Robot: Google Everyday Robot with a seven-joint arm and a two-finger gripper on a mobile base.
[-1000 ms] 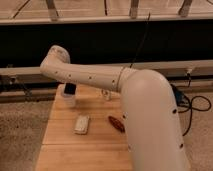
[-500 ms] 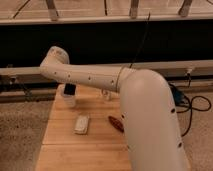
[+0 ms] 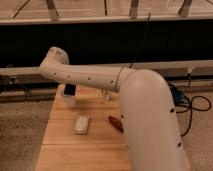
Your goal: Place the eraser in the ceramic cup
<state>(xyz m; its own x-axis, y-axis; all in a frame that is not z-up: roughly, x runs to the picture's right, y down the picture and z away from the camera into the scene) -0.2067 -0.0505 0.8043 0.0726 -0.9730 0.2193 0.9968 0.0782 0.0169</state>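
Note:
My white arm reaches from the lower right across the wooden table (image 3: 60, 150) to the back left, where the gripper (image 3: 69, 90) points down. A small dark block, apparently the eraser (image 3: 71, 89), sits at the gripper's tip. Directly under it stands the small white ceramic cup (image 3: 68, 101), near the table's back left corner. The dark block is at the cup's mouth; I cannot tell whether it is held or resting inside.
A pale whitish pad (image 3: 81, 124) lies left of centre on the table. A reddish-brown elongated object (image 3: 116, 123) lies beside my arm. A small white object (image 3: 106, 95) stands at the back, under the forearm. A black wall and cables (image 3: 192, 102) lie beyond.

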